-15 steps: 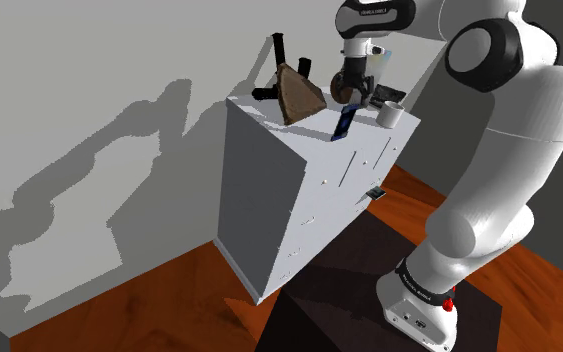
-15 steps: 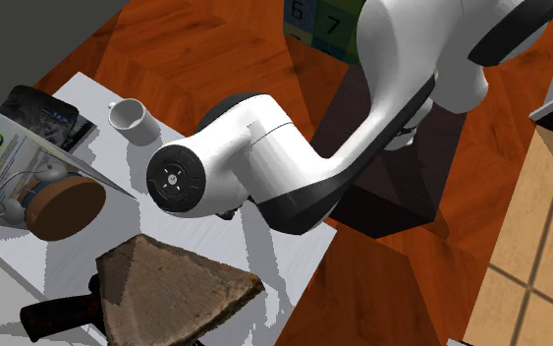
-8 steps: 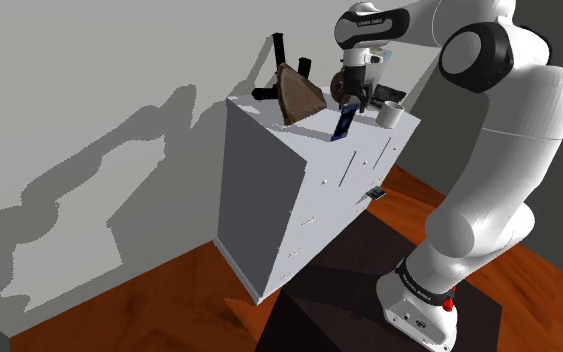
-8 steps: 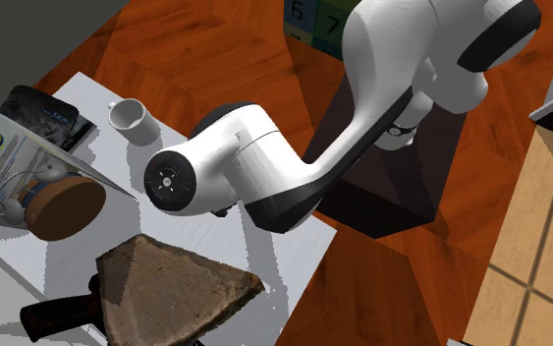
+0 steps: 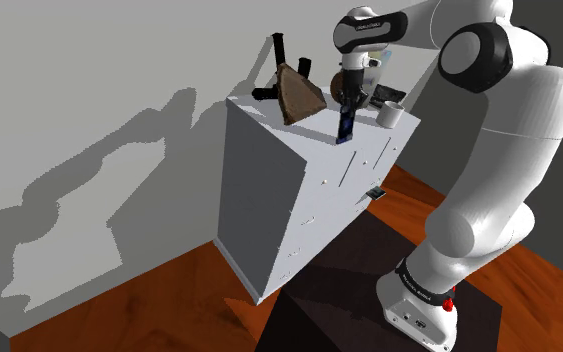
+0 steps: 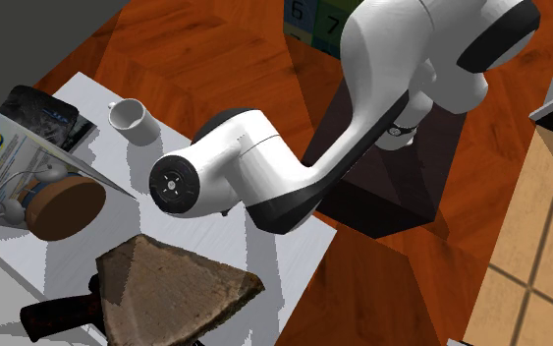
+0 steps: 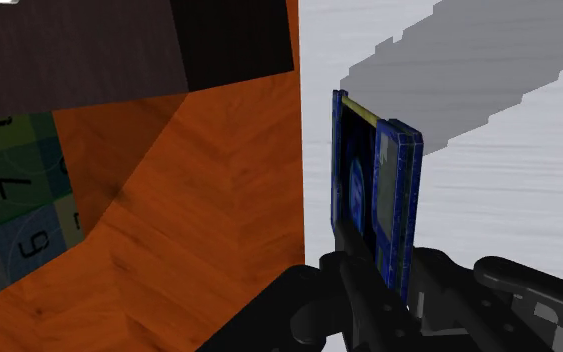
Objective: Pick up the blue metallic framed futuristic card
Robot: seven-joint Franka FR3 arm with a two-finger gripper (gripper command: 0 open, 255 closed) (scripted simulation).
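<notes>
Two black fingers (image 7: pixel 361 295) of the hand (image 7: pixel 384 265) clenched on the blue-framed card (image 7: pixel 374 195), card upright at the white cabinet's (image 7: pixel 489 200) top edge, floor tiles (image 7: pixel 14 215) below numbered 6 and 7

Brown wedge (image 5: pixel 299 95) and white mug (image 5: pixel 391 114) flank a bare strip of cabinet top (image 5: pixel 314 128).

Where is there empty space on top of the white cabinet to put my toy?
Bare spots on the cabinet top: the strip between the mug and the robot arm, and the corner beside the brown wedge, under the arm. It is crowded around the magazine and the round brown block.
</notes>
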